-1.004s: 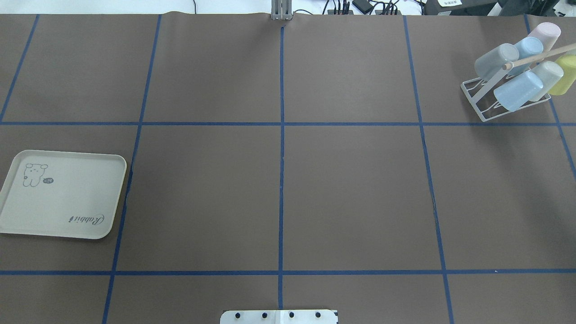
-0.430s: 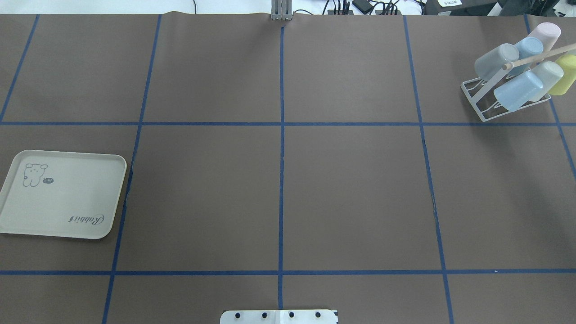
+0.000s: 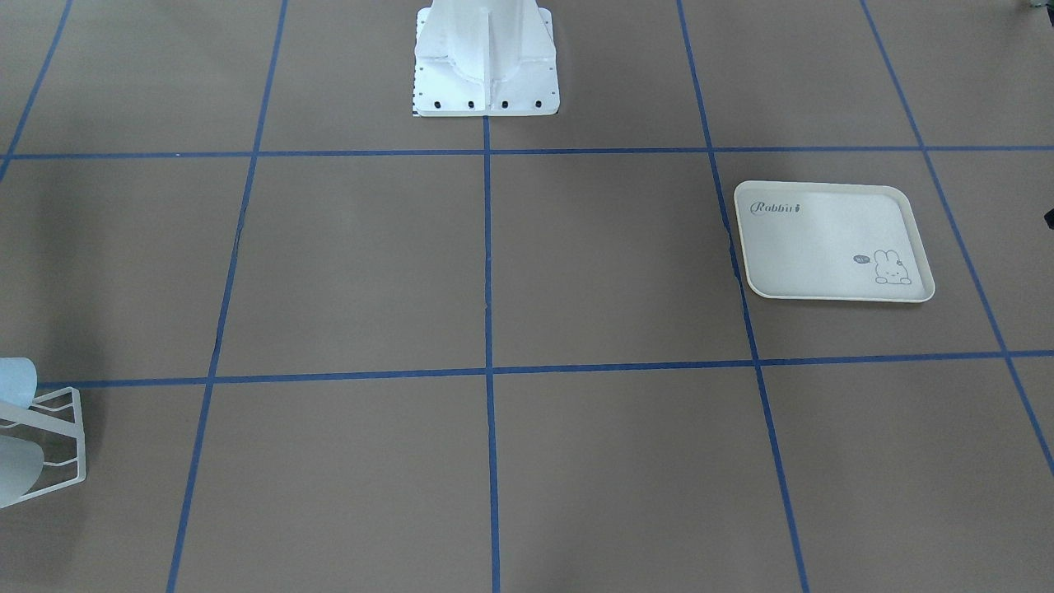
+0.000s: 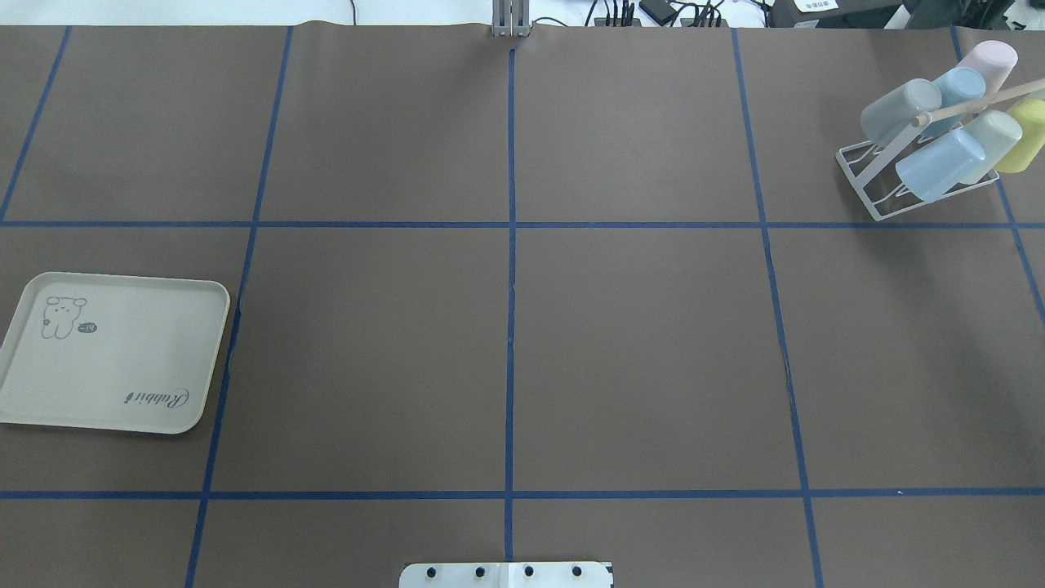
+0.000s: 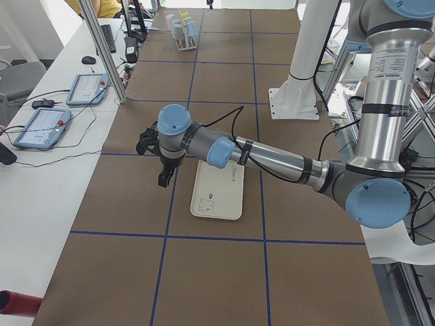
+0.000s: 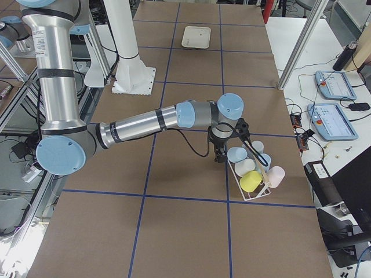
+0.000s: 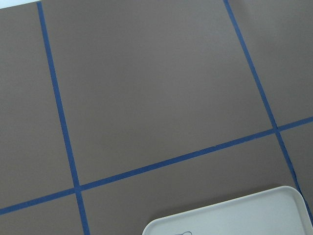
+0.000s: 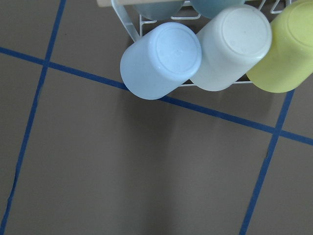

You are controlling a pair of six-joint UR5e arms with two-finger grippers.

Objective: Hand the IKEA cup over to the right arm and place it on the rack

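Note:
The white wire rack (image 4: 886, 157) stands at the table's far right and holds several pastel IKEA cups (image 4: 939, 163), mouths down on its pegs. The right wrist view looks down on a light blue cup (image 8: 161, 61), a white cup (image 8: 234, 46) and a yellow cup (image 8: 288, 49) on it. My right gripper (image 6: 223, 152) shows only in the exterior right view, close beside the rack (image 6: 236, 179). My left gripper (image 5: 155, 157) shows only in the exterior left view, above the table beside the tray (image 5: 219, 190). I cannot tell whether either is open or shut.
The cream rabbit-print tray (image 4: 114, 351) lies at the left with nothing on it; its corner shows in the left wrist view (image 7: 230, 218). The robot's white base (image 3: 486, 66) stands at the near middle edge. Blue tape lines grid the brown table.

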